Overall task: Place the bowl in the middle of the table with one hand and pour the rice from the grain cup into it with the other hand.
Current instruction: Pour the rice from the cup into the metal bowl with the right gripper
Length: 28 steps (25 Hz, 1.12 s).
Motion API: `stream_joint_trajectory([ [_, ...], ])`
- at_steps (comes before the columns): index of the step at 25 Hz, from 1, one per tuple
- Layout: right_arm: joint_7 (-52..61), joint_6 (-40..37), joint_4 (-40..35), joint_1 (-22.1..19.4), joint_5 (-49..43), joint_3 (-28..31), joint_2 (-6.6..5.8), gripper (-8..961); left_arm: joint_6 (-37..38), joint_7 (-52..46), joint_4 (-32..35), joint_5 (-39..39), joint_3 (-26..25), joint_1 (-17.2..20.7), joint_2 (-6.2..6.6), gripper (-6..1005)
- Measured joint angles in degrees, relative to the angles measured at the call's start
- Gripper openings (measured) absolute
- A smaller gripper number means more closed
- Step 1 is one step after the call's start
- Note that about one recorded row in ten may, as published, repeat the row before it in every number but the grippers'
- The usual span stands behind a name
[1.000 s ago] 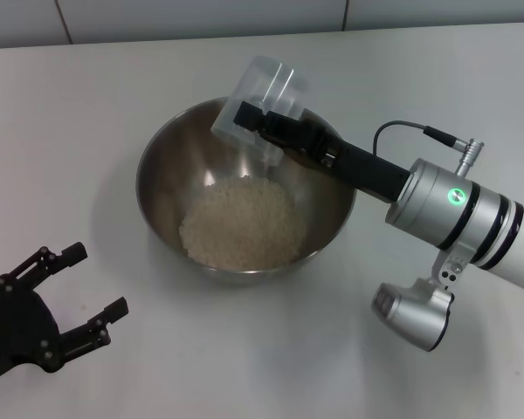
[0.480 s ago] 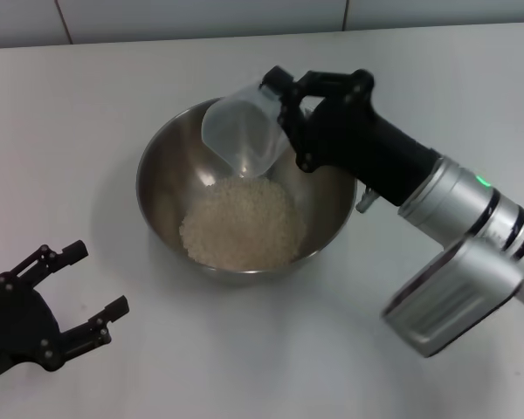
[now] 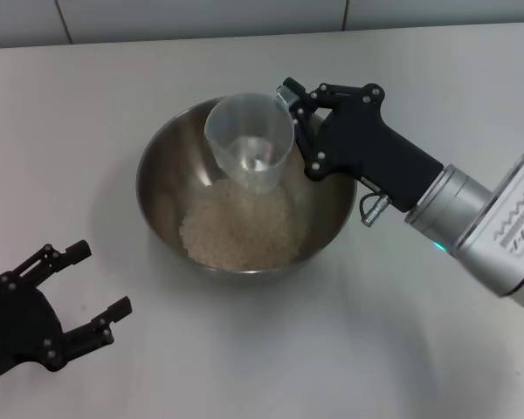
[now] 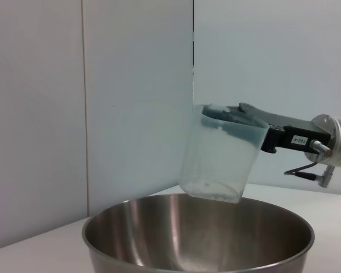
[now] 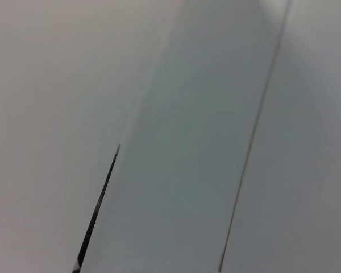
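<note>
We are gripping the grain cup (image 3: 249, 144) with the right gripper (image 3: 295, 122), whose fingers are clamped on the cup's upper wall on the side facing the arm. The cup is hanging nearly upright, mouth up, above the bowl (image 3: 162, 170) and clear of its rim; in the left wrist view the cup (image 4: 221, 153) is tilting slightly and appears empty apart from a faint residue at its base. We are judging the cup to be light, thin-walled and somewhat flexible, so we are advising moderate pressure near the stiffer rim, since the smooth plastic may slip or deform lower down.

The rice (image 3: 243, 223) is lying as a pale mound in the bottom of the bowl, which is standing on the table (image 3: 87, 113) near its middle. We are judging the steel bowl to be rigid, heavier than the cup and slick, best taken by its rim.

The left gripper (image 3: 65, 297) is resting low near the table's front edge, well apart from the bowl, with its fingers spread wide and holding nothing.

We are counting one cup, one bowl, one mass of rice and two grippers
</note>
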Motion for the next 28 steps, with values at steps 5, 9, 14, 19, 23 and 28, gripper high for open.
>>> stream_joint_trajectory([
  [5,5.23,0.93,-0.05,-0.03,0.09,0.37,-0.02,19,0.11,0.00,0.06,0.01,0.18,0.20,0.00,868],
  [9,7.60,2.98,-0.02,-0.02,0.14,0.43,-0.02,20,0.34,0.00,0.09,0.01,0.17,0.24,0.00,868],
  [14,9.20,3.60,0.19,-0.09,0.31,0.50,-0.02,20,0.57,0.00,0.09,0.01,0.03,0.39,0.00,868],
  [19,9.52,3.73,0.10,-0.09,0.31,0.50,-0.02,20,0.63,-0.01,0.09,0.01,0.01,0.42,0.00,868],
  [23,9.57,3.73,0.05,-0.08,0.71,0.62,-0.02,20,0.64,-0.01,0.09,0.01,0.01,0.41,0.00,868],
  [28,9.60,3.33,-0.13,-1.09,7.06,0.76,-0.23,20,1.23,0.00,0.09,-0.02,0.01,0.33,0.00,868],
])
